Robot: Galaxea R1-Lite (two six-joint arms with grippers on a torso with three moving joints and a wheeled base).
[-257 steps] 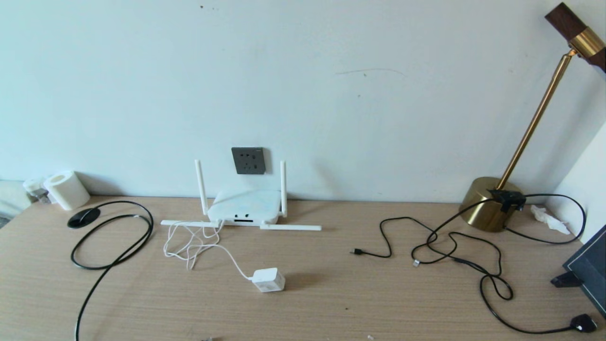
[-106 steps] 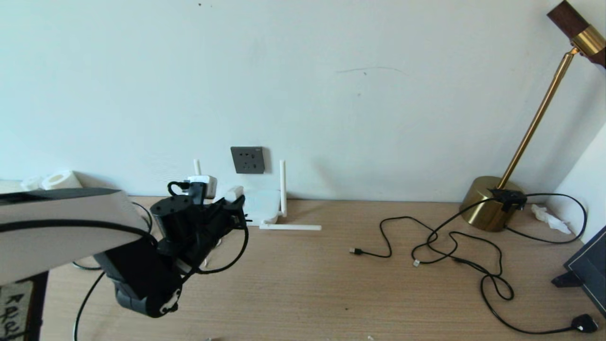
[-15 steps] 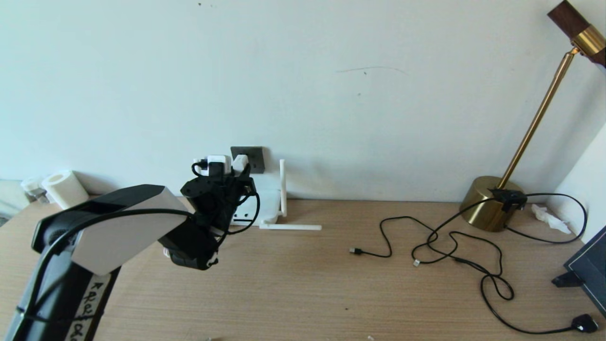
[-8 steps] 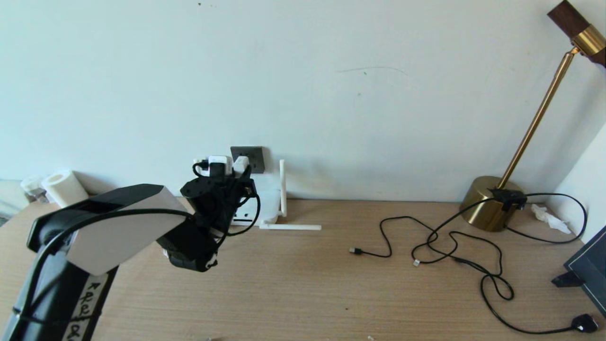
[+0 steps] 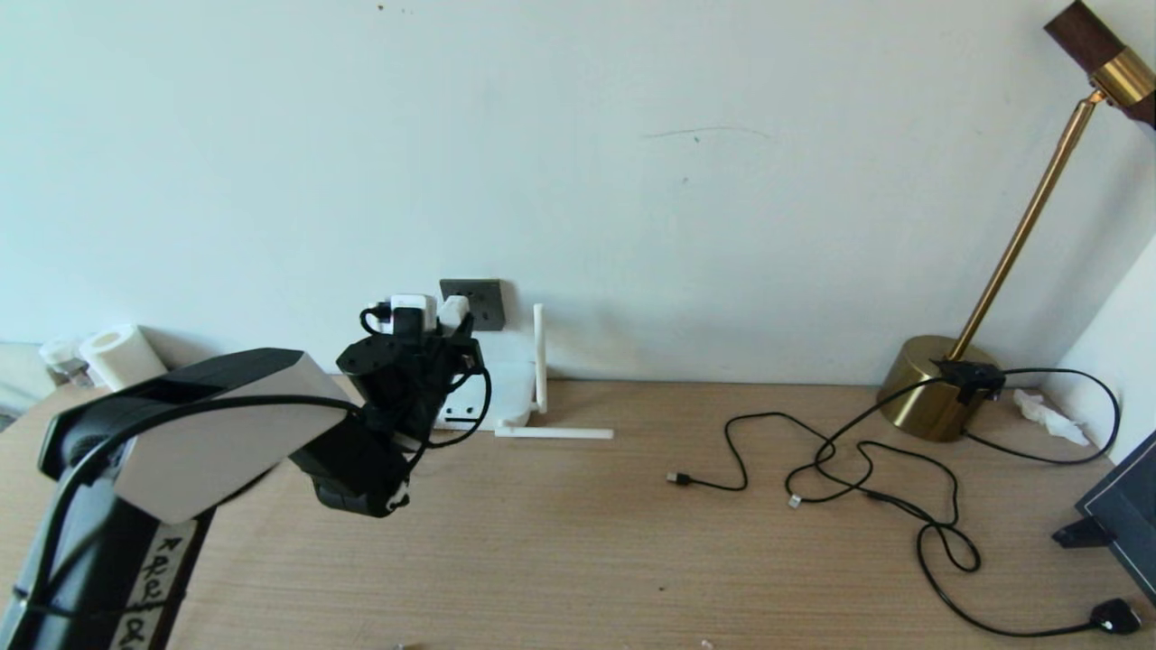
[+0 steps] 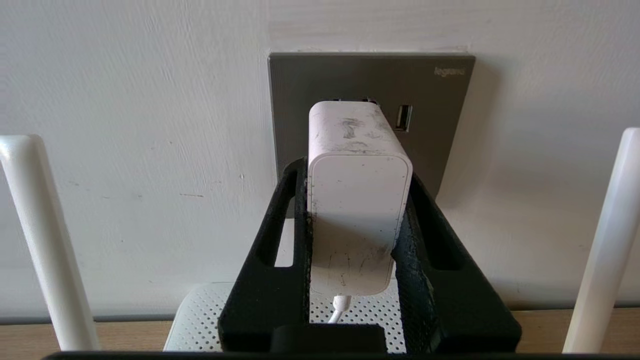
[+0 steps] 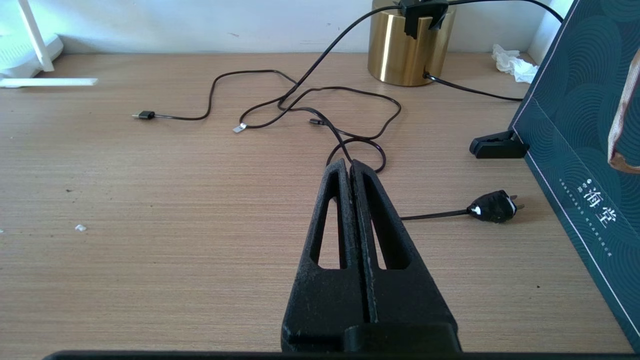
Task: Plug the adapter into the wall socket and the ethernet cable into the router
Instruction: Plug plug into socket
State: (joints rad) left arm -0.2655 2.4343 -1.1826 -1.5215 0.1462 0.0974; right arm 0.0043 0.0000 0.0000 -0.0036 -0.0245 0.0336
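My left gripper is shut on the adapter, a scuffed white cube gripped by its two sides. The adapter's front end is up against the dark grey wall socket, and its prongs are hidden behind its body. Its white cord hangs down over the router. In the head view the left gripper holds the adapter at the left part of the wall socket, above the router. The ethernet cable is hidden behind my left arm. My right gripper hangs shut and empty over the table.
Two router antennas stand upright on either side of the left gripper, and another lies flat. Thin black cables sprawl at the right by a brass lamp base. A black mains plug and a dark box are near the right gripper.
My left arm has shifted slightly to the left and the adapter has stayed at the socket. The right arm has not moved.
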